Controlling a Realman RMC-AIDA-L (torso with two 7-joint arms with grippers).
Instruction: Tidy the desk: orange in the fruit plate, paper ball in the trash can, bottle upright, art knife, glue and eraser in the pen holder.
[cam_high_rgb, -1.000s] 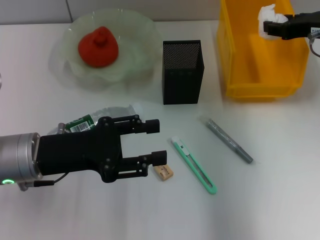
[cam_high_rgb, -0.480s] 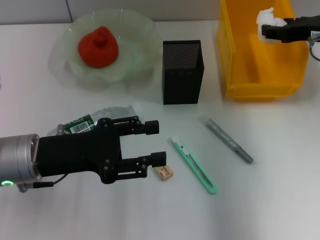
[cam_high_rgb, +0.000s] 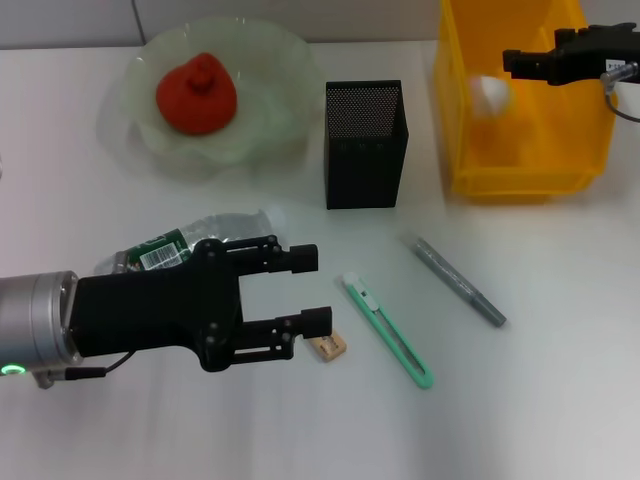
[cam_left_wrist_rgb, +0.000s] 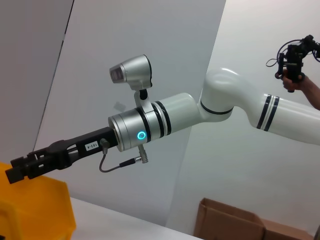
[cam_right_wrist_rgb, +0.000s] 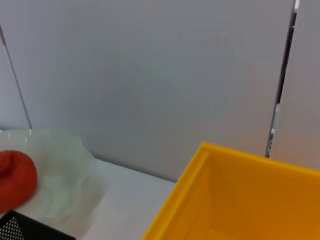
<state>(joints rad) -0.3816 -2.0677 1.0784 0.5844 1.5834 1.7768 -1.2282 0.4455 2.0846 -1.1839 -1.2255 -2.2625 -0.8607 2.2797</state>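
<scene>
Dropping now: the paper ball (cam_high_rgb: 490, 92) has just left the right gripper (cam_high_rgb: 512, 62), whose jaws have released over the trash can (cam_high_rgb: 470, 160) at about 1 o'clock, so that chore looks done. Orange (cam_high_rgb: 196, 94) sits in the fruit plate (cam_high_rgb: 270, 60) at 11. Left gripper (cam_high_rgb: 312, 288) hovers with jaws spread near the bottle (cam_high_rgb: 175, 243), which lies flat at 8 o'clock on the bench (cam_high_rgb: 560, 400).

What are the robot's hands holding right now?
Nothing. The right gripper is empty above the trash can; the paper ball is inside. The left gripper is open, empty.
</scene>
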